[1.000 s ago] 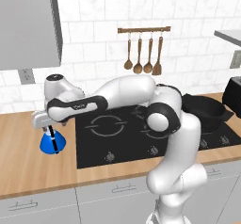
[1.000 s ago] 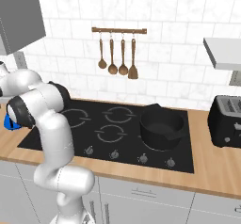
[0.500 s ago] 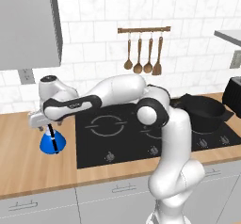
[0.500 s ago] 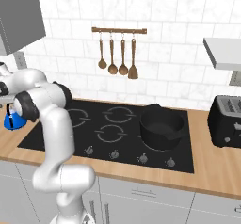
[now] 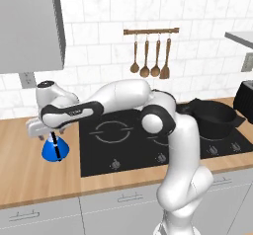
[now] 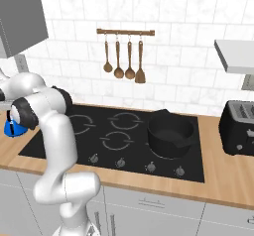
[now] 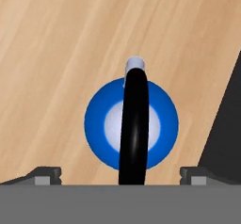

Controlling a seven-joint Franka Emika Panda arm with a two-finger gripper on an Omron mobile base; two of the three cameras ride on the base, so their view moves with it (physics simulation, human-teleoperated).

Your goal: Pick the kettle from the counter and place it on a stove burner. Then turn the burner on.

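Note:
The small blue kettle [image 5: 53, 151] stands on the wooden counter [image 5: 29, 179], left of the black cooktop [image 5: 128, 155]. My gripper [image 5: 51, 136] hangs straight above it, open. In the hand view the kettle [image 7: 101, 124] lies right below, and its black arched handle [image 7: 134, 124] rises between my two fingertips [image 7: 45, 173], which stand wide apart and touch nothing. From the right base view the kettle [image 6: 11, 128] peeks out behind my arm. A large double-ring burner [image 5: 111, 130] is marked on the glass nearest the kettle, and it also appears in the right base view [image 6: 82, 123].
A big black pot [image 6: 171, 133] sits on the right side of the cooktop, with a black toaster [image 6: 240, 126] beyond it on the counter. Wooden utensils [image 6: 124, 56] hang from a rail on the tiled wall. Knobs [image 6: 119, 163] line the cooktop's front edge.
The arm has shifted a little to the left, bringing the hand over the kettle. The kettle has stayed where it was.

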